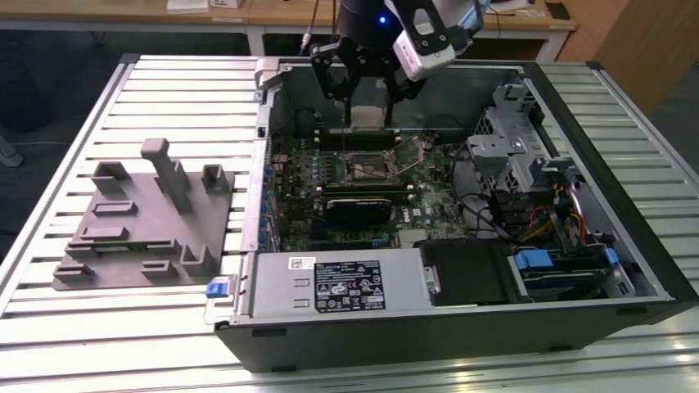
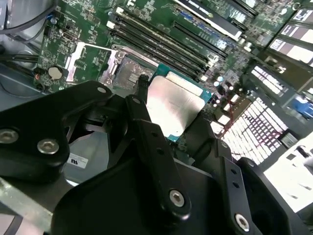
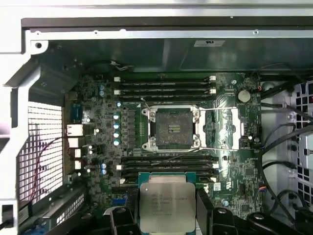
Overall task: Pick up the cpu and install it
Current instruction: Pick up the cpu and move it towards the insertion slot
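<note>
My gripper (image 1: 369,115) is shut on the cpu (image 3: 167,205), a flat square chip with a silver-grey metal top on a green edge. In both wrist views a black finger (image 3: 205,210) presses on each side of the chip (image 2: 173,103). I hold it in the air inside the open computer case, above the motherboard. The square metal-framed socket (image 3: 173,128) with a dark centre lies open on the board, its retaining frame swung aside (image 3: 230,128). The chip hangs a short way off from the socket (image 2: 127,73), not over it, near the memory slots (image 3: 166,164).
The black computer case (image 1: 611,270) lies open on a slatted metal table (image 1: 175,90). A grey plastic fixture (image 1: 147,217) stands at the exterior view's left. Inside are a power supply (image 1: 333,286), drive cage and cables (image 1: 525,164), and a black module (image 1: 355,206).
</note>
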Robot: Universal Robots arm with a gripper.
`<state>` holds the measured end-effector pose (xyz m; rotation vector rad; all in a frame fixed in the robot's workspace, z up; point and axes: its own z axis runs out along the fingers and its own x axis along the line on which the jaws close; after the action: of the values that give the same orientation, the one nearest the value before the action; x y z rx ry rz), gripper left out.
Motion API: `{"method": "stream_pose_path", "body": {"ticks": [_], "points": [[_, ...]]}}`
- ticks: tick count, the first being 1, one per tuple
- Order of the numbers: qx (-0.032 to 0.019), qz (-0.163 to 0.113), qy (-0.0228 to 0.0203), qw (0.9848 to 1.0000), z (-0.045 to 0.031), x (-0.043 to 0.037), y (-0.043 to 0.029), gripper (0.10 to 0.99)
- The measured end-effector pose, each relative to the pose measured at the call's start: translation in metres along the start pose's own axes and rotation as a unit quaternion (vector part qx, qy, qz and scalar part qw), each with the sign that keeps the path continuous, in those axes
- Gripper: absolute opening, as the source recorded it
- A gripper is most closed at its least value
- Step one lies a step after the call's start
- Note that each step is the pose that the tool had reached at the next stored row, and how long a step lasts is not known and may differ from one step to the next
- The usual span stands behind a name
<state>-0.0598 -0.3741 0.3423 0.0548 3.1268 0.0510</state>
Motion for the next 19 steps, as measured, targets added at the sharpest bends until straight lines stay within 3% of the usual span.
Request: {"method": "stream_pose_path", "body": {"ticks": [13,19], "points": [[0.0001,0.000,0.0015,1.0000,0.0238,-0.0053,0.0053,0.545],[0.0003,0.000,0.0026,1.0000,0.0380,-0.0089,0.0133,0.545]]}}
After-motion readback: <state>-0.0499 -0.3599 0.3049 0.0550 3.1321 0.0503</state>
